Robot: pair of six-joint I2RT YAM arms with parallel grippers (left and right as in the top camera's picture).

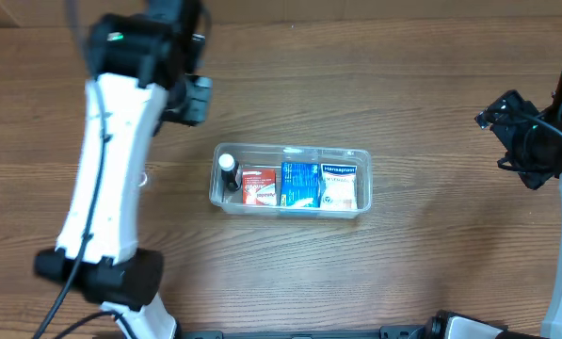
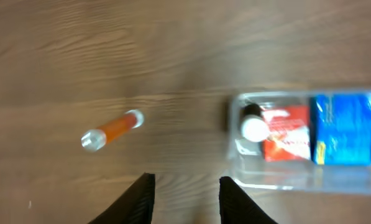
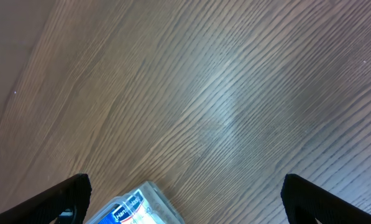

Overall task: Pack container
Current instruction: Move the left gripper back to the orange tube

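- Container point(image 1: 262, 148): clear rectangular tub, flat on the wooden table point(image 1: 431, 56) near its middle, long side running left to right in the overhead view.
- Contents, left to right in overhead: small dark bottle point(image 1: 228, 165) with a white cap, upright at the left end; red box point(image 1: 257, 185); blue box point(image 1: 300, 185); white packet point(image 1: 338, 185) at the right end. All lie side by side inside the tub.
- Left gripper point(image 2: 184, 199): fingers parted by a moderate gap, nothing between them, only bare wood below.
- Orange vial point(image 2: 111, 130): upright on the table outside the tub. In the left wrist view it stands ahead of the fingers and to their left, well apart from the container's end wall.
- Right gripper point(image 3: 184, 183): fingers spread wide, holding nothing. One corner of the container, with the packet's blue label, shows low between them in the right wrist view.
- Overhead: right arm point(image 1: 544, 141) sits at the table's right edge, well apart from the tub.
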